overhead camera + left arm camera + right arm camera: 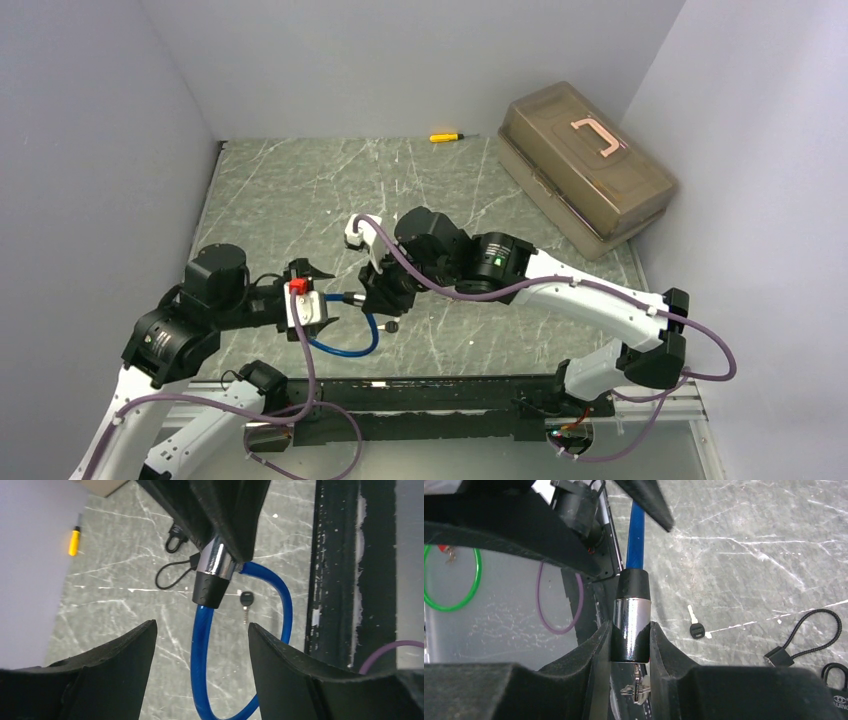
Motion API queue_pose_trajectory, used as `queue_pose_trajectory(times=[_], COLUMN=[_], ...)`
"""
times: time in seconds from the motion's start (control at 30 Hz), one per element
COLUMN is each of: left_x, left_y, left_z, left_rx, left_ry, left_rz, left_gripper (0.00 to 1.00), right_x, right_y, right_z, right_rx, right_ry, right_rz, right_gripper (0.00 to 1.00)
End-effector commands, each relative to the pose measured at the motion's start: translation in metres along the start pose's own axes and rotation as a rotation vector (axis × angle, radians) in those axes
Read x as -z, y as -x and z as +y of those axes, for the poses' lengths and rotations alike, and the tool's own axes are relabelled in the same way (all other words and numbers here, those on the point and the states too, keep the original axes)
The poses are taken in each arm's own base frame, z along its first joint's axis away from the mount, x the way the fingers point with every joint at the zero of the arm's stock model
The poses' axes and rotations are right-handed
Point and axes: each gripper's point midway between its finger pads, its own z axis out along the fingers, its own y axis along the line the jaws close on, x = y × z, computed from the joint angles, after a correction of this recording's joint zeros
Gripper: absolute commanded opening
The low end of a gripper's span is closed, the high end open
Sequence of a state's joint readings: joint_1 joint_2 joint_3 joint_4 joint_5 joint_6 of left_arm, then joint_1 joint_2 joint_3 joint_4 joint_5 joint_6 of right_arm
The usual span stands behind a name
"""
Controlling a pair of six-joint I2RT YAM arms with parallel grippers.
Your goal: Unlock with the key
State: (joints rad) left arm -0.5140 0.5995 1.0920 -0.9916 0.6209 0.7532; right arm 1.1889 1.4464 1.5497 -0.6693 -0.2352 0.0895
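Three pale walls (400, 60), veined grey table (300, 190); left gripper (202, 635) wide, right gripper (630, 630) tight on lock (631, 611).

Blue cable lock (632, 625) aloft; key (696, 628) lies flat nearby.

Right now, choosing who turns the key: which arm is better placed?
Left, probably: the left gripper is open and empty facing the lock barrel, while the right gripper is clamped on it.
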Motion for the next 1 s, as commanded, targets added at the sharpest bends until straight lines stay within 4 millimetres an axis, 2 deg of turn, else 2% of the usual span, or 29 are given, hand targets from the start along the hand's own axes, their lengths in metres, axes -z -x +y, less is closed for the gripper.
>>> queue_pose_trajectory(times=[0.0,0.1,0.27,0.4,0.5,0.57,0.63,0.67,0.87,0.9,0.97], left_x=[-0.006,-0.007,-0.011,-0.009,-0.008,-0.009,-0.008,-0.007,-0.004,-0.003,-0.002], left_y=[0.006,0.008,0.0,0.001,0.005,0.006,0.007,0.007,0.01,0.012,0.013], left_z=[-0.01,-0.013,-0.038,-0.052,-0.052,-0.05,-0.05,-0.05,-0.047,-0.047,-0.048], left_rx=[0.113,0.147,0.188,0.21,0.205,0.206,0.202,0.202,0.195,0.192,0.187], left_ry=[-0.078,-0.111,-0.23,-0.304,-0.311,-0.307,-0.307,-0.304,-0.29,-0.291,-0.291], left_rz=[-0.028,-0.035,-0.044,-0.053,-0.071,-0.076,-0.075,-0.071,-0.076,-0.079,-0.08], left_gripper=[0.72,0.72,0.7,0.64,0.46,0.29,0.05,0.0,0.0,0.0,0.0], right_x=[0.034,0.037,0.04,0.039,0.037,0.038,0.037,0.038,0.031,0.029,0.028], right_y=[0.035,0.037,0.042,0.047,0.049,0.051,0.053,0.054,0.055,0.054,0.055], right_z=[0.017,0.025,0.038,0.044,0.048,0.049,0.05,0.051,0.052,0.051,0.048], right_rx=[0.105,0.129,0.191,0.222,0.234,0.235,0.239,0.241,0.234,0.229,0.216], right_ry=[0.01,0.021,0.034,0.034,0.037,0.043,0.046,0.048,0.052,0.05,0.031], right_rz=[-0.122,-0.125,-0.135,-0.137,-0.142,-0.155,-0.163,-0.168,-0.148,-0.14,-0.132], right_gripper=[0.0,0.0,0.0,0.0,0.0,0.0,0.0,0.0,0.0,0.02,0.2])
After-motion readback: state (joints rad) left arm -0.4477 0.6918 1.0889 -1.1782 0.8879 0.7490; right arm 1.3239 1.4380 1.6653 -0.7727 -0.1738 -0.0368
